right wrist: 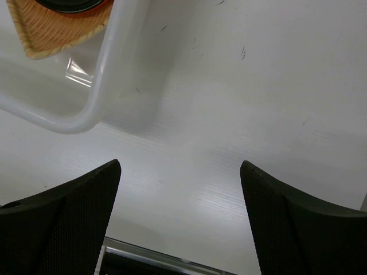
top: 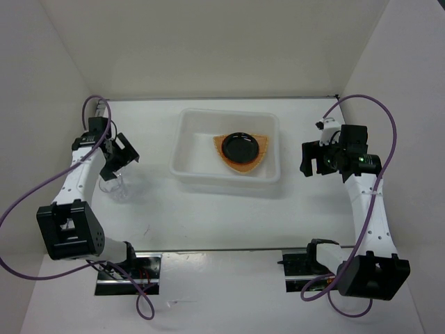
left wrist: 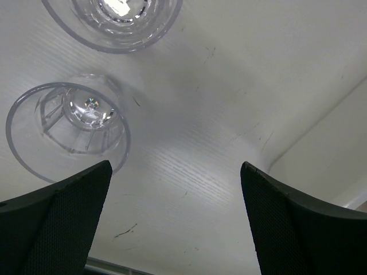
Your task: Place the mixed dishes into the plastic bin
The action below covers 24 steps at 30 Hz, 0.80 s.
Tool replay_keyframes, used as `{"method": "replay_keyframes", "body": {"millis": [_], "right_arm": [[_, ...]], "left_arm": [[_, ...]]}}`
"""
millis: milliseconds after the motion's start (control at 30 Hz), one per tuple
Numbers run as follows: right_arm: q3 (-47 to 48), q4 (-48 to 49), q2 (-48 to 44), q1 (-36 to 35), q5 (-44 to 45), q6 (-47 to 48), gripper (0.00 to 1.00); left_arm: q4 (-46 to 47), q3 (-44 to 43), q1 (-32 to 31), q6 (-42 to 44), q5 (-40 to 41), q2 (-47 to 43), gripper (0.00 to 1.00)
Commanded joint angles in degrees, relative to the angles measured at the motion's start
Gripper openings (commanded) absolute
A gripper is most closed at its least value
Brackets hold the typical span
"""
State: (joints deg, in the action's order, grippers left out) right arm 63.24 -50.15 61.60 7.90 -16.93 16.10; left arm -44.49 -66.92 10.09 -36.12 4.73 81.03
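The plastic bin (top: 188,163) stands at the table's middle back. In it lies the tan woven plate (top: 245,168) with the orange dish (top: 220,145) on it and the black dish (top: 241,145) nested on top. The bin's corner (right wrist: 94,94) and the plate's edge (right wrist: 49,34) show in the right wrist view. A clear cup (top: 111,184) stands on the table at the left. The left wrist view shows two clear cups, one near (left wrist: 69,129) and one farther (left wrist: 114,23). My left gripper (top: 119,161) (left wrist: 176,166) is open and empty just above the cup. My right gripper (top: 306,160) (right wrist: 180,163) is open and empty, right of the bin.
White walls enclose the table on the left, back and right. Metal mounting plates (top: 128,275) lie at the near edge by the arm bases. Purple cables (top: 379,104) loop off both arms.
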Motion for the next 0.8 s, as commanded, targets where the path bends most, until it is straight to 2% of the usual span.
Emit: {"method": "replay_keyframes", "body": {"millis": [0, 167, 333, 500, 600, 700, 733, 767], "right_arm": [[-0.14, 2.51, -0.87, 0.36, -0.47, -0.1, 0.89], [-0.14, 2.51, -0.87, 0.36, -0.47, -0.1, 0.89], [-0.14, 2.51, -0.87, 0.89, -0.47, -0.1, 0.89], [-0.14, 2.51, -0.87, 1.41, -1.0, -0.1, 0.89], [-0.14, 2.51, -0.87, 1.42, -1.0, -0.1, 0.9], [-0.14, 2.51, -0.87, 1.42, -1.0, -0.1, 0.9], [-0.14, 2.51, -0.87, 1.42, -1.0, -0.1, 0.9], [-0.14, 2.51, -0.87, 1.42, -1.0, -0.1, 0.9]], "left_arm": [[3.09, 0.11, 0.11, 2.8, 0.71, 0.0, 0.99], [6.08, 4.94, 0.72, 2.81, 1.24, 0.52, 0.99], [7.22, 5.48, 2.83, 3.42, 1.16, 1.58, 0.99], [8.54, 6.01, 4.15, 4.04, -2.53, 4.57, 0.86], [9.07, 6.53, 4.15, 4.65, -3.93, 6.5, 0.74], [9.68, 6.53, 4.15, 5.18, -4.56, 7.03, 0.55], [9.69, 6.53, 4.15, 5.18, -4.56, 7.03, 0.45], [9.69, 6.53, 4.15, 5.18, -4.56, 7.03, 0.22]]}}
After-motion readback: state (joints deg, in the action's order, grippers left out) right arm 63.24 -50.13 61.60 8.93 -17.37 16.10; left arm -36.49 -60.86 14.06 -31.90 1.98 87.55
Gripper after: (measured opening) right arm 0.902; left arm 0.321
